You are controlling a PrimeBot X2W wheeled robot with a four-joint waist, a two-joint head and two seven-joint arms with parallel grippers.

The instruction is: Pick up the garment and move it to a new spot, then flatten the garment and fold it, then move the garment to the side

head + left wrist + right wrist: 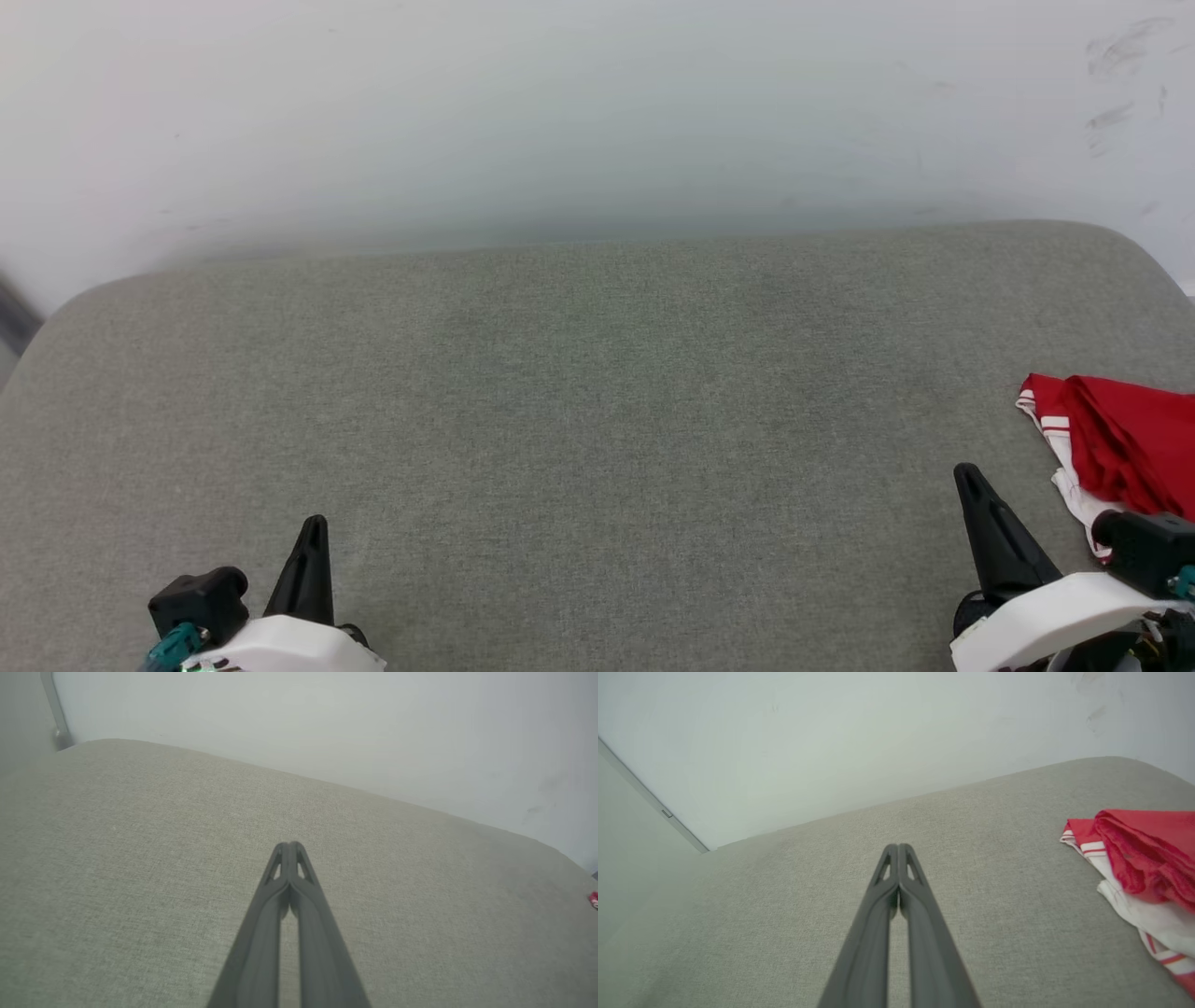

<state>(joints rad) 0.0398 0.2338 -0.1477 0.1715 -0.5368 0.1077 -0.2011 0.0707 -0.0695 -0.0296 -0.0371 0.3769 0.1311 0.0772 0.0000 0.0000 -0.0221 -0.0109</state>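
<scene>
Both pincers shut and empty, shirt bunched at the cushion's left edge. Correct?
Wrong side: the head view shows the shirt bunched at the right edge of the cushion. The left pincer and the right pincer are shut and empty, as you said.

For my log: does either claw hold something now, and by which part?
Nothing is held. The left claw and the right claw are both shut and empty; the crumpled red T-shirt with white sleeves lies apart on the grey fabric cushion.
</scene>
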